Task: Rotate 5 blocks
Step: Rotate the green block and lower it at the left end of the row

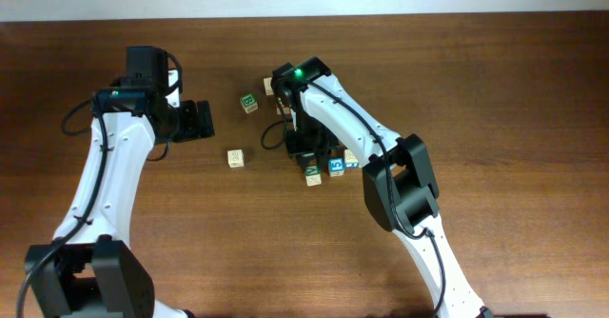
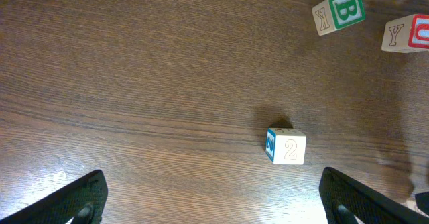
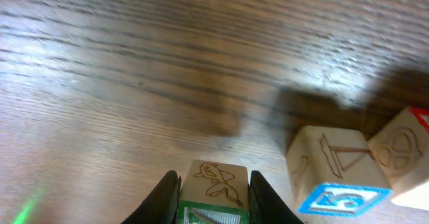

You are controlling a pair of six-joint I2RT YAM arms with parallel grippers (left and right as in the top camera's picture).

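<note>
Right wrist view: your right claw [image 3: 213,180] is clamped on the green-printed block [image 3: 214,196], seated squarely between its jaws; your left claw [image 2: 211,190] stands spread and empty, well apart.

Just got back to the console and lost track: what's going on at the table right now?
The right gripper is shut on a green block, right beside the blue 5 block in the cluster. I can't tell whether it is lifted. The left gripper is open and empty, hovering near the lone 2 block.
</note>
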